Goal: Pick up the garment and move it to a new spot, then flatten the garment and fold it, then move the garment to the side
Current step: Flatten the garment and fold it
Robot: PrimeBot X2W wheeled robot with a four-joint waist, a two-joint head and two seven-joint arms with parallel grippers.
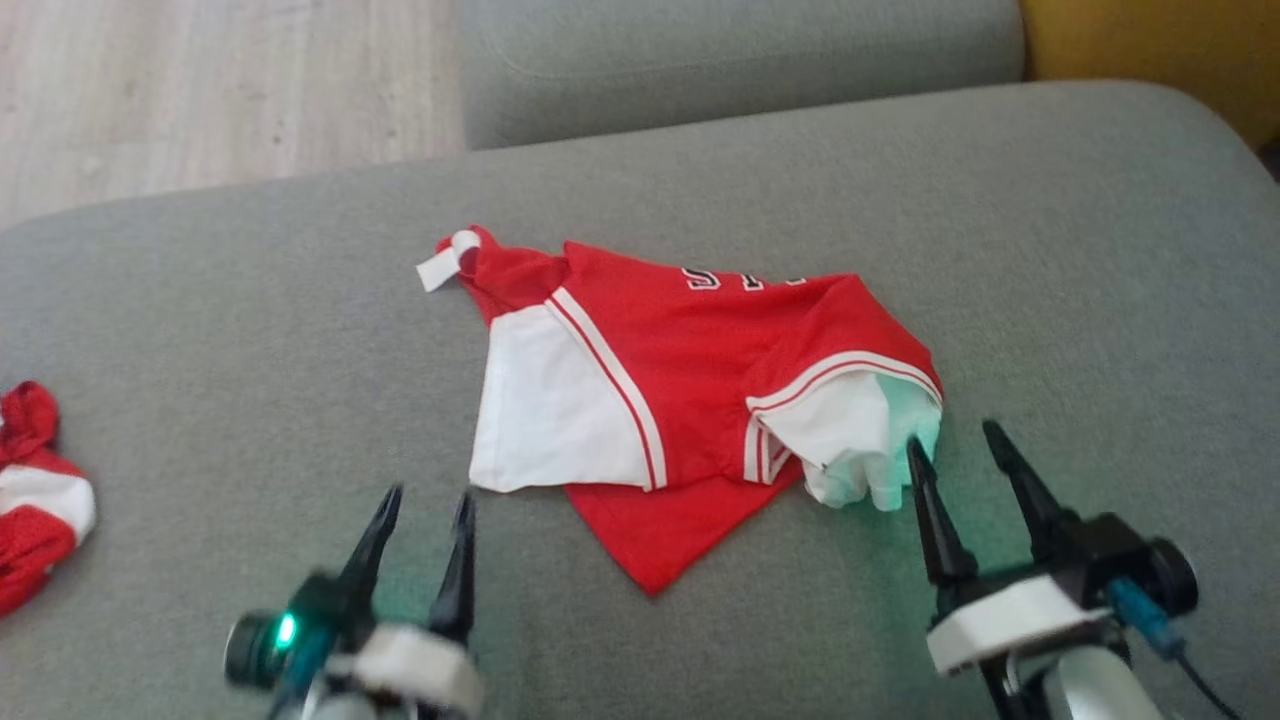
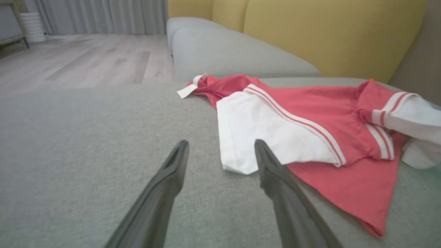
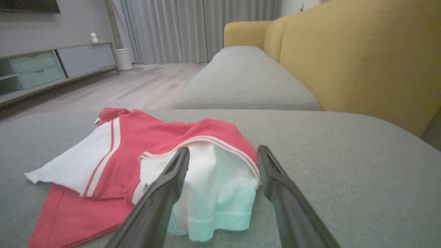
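The garment [image 1: 690, 370] is a red shirt with white sleeves, lying crumpled on the grey sofa cushion [image 1: 250, 330]. My left gripper [image 1: 428, 500] is open, just short of the white sleeve [image 2: 272, 134] at the shirt's near left. In the left wrist view the left gripper [image 2: 220, 148] has the sleeve's near corner between its fingers' lines, a little beyond the tips. My right gripper [image 1: 955, 440] stands open at the bunched white sleeve [image 1: 850, 435] on the right. In the right wrist view that sleeve [image 3: 220, 193] lies between the open right gripper [image 3: 224, 151] fingers.
Another red and white cloth [image 1: 35, 490] lies at the cushion's left edge. A second grey cushion [image 1: 740, 60] lies beyond, with a yellow backrest [image 3: 361, 58] to the right. Wooden floor [image 1: 200, 90] shows at the far left.
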